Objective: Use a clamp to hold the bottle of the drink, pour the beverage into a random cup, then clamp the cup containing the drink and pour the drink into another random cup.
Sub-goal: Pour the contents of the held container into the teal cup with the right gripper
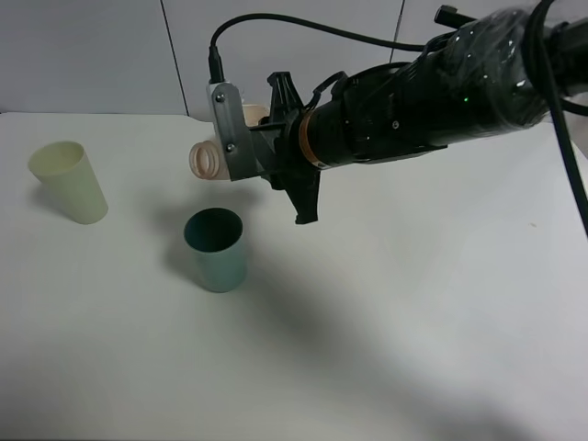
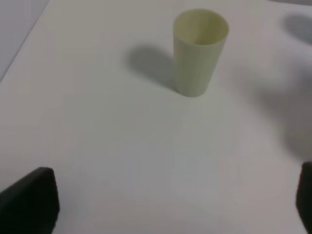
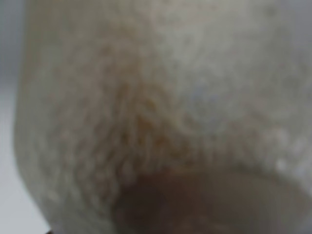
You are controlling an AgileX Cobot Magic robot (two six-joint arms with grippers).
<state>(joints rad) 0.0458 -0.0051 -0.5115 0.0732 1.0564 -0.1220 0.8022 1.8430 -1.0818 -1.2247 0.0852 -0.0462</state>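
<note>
Teal cup [image 1: 217, 250]: right tool [image 1: 235, 133] clamped on tipped bottle [image 1: 204, 159], mouth at cup's 12 o'clock; you risk pouring past it onto tabletop [image 1: 386, 331]; left tool [image 2: 168, 204] apart

Pale yellow-green cup [image 1: 69, 180] upright on white table [image 1: 413, 322]

Right arm [image 1: 441, 87] stretches in level, wrist rolled sideways, right gripper [image 1: 227, 138] clamped on the bottle [image 1: 206, 160]; left gripper [image 2: 168, 200] hangs, jaws wide apart.

A robotics lab bench: white tabletop [image 1: 413, 349], grey wall panels [image 1: 83, 55], cable-draped black robot arm [image 1: 441, 92].
</note>
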